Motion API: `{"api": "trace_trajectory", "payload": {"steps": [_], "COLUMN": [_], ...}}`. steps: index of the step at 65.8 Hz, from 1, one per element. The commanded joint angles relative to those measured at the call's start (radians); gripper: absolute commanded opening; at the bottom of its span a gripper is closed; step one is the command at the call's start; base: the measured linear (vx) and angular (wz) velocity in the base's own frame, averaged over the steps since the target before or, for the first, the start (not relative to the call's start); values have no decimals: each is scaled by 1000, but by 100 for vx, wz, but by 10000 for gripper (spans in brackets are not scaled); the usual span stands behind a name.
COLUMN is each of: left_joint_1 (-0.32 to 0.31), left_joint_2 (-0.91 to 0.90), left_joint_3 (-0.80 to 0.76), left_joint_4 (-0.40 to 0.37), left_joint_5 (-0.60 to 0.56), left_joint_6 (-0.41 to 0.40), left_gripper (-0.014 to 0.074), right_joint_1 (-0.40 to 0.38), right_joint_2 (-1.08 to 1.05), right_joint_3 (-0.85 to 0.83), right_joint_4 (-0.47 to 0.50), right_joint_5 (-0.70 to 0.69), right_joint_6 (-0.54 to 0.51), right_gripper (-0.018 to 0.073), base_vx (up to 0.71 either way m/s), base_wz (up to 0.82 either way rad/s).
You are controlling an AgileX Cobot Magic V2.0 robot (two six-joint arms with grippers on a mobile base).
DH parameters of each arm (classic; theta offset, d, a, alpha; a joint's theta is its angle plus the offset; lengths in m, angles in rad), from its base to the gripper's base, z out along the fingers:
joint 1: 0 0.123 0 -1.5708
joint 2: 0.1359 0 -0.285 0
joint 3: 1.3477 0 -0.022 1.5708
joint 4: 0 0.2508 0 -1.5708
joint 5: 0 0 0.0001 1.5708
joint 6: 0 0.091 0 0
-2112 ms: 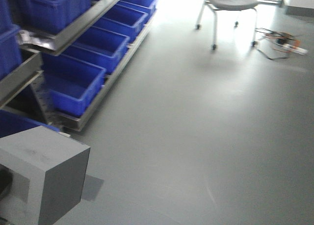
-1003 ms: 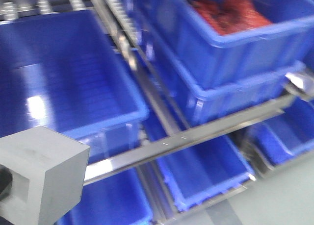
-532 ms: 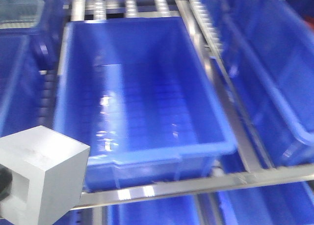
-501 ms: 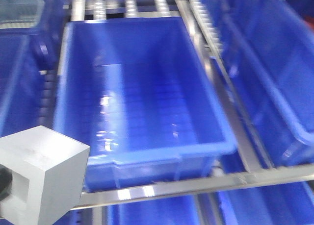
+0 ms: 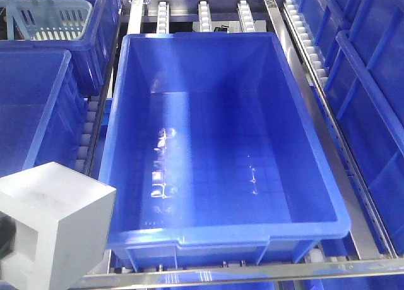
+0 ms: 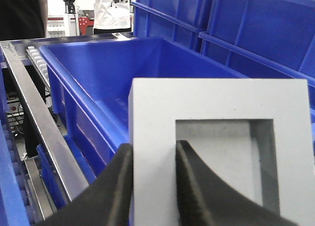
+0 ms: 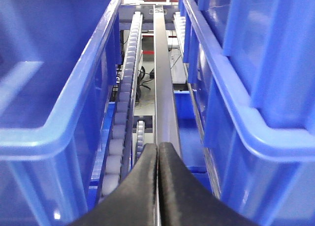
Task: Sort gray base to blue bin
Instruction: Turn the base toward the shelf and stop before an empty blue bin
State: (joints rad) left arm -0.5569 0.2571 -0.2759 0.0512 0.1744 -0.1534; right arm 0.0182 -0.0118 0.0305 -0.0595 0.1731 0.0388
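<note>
The blue bin (image 5: 202, 37) fills the middle of the front view on a roller rack (image 5: 205, 12). Its floor is bare and nothing lies inside it. Other blue totes flank it at 3 and 9 o'clock, and a pale lattice basket (image 5: 50, 18) sits at 11 o'clock.

The gray base (image 5: 53, 230) hangs at 7 o'clock, off the bin's near-left corner and outside the rim. The left gripper (image 6: 153, 152) carries it: its jaws pinch one wall of the block, with one finger outside and the other inside the square pocket. The right gripper (image 7: 157, 147) points down the gap between two totes, its jaws pressed together on nothing.

The pick-up looks done and the bin has been reached. What remains, by my reading, is to carry the block toward 1 o'clock over the opening, lower it and let go.
</note>
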Motion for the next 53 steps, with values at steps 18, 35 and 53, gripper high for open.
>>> {"api": "trace_trajectory", "payload": {"steps": [18, 35, 53], "left_joint_1": [-5, -5, -5], "left_joint_2": [6, 6, 6], "left_joint_3": [-34, -34, -34], "left_joint_4": [-3, -3, -3], "left_joint_5": [-112, -112, -112], "left_joint_6": [-6, -6, -6], "left_gripper": [-6, -6, -6], "right_joint_1": [-5, -5, -5], "right_joint_2": [-11, -11, -11], "right_joint_3": [14, 14, 14], "right_joint_4": [-6, -6, -6], "right_joint_5": [-74, -74, -74], "right_joint_6": [-5, -5, -5], "right_gripper": [-9, -9, -9], "base_vx": [8, 8, 7], "base_wz": [0, 0, -1]}}
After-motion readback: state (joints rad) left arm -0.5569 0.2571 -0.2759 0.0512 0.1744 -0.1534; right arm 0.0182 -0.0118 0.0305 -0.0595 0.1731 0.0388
